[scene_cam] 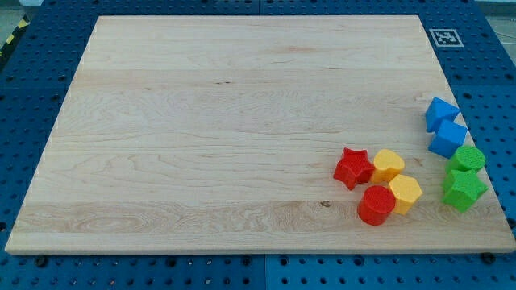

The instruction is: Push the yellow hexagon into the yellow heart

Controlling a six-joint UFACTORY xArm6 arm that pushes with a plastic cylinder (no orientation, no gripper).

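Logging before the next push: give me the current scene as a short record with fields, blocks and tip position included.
board: wooden board, all blocks in its right-hand part, toward the view's bottom
yellow hexagon, touching the red cylinder on its left
yellow heart, just above the hexagon, touching or nearly touching it
red star, left of the heart
blue blocks: two, and, near the right edge
green blocks: two, and, below the blue ones
my tip: not visible in this view

No readable text; only a black-and-white fiducial marker [446,37] on the blue surface just right of the wooden board's [201,145] top-right corner.
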